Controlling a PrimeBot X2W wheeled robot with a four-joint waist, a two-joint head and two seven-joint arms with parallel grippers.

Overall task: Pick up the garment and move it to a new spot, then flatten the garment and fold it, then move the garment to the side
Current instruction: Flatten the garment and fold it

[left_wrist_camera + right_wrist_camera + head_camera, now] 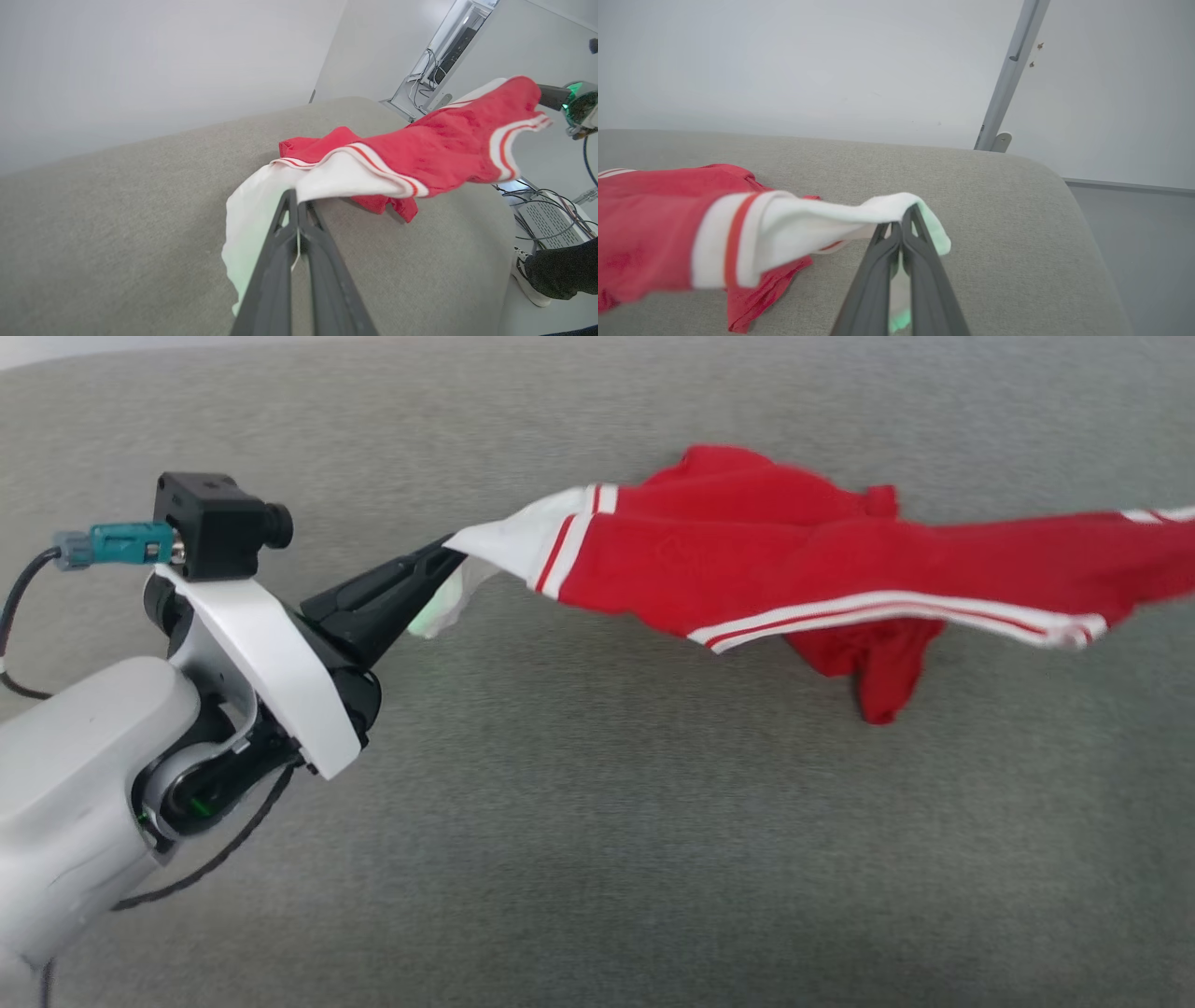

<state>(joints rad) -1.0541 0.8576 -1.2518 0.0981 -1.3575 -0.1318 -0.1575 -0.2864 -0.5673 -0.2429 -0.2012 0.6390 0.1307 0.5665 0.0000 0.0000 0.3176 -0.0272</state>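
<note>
Our left fingers (392, 588) are pressed together on the edge of one white sleeve, and our right fingers (873, 280) are pinched the same way on the other sleeve. The garment (747, 569) hangs stretched between them above the bench (597, 849). Its striped hem faces us, and a loose red fold sags from its middle towards the bench top, where it seems to brush the grey cloth, though we cannot be sure it touches. We judge the main risk to be the grips themselves. Each holds only a thin bite of soft sleeve near its edge, so pulling the arms further apart over the bench could slide a sleeve free and drop that side. The sagging fold is the second worry. If we lower the shirt onto the bench while it droops, it may tuck under and leave a crease to flatten out. By count we see one garment, two pairs of fingers, one bench, and off the bench's far corner one shoe (528, 280) of a person standing on the floor.
</note>
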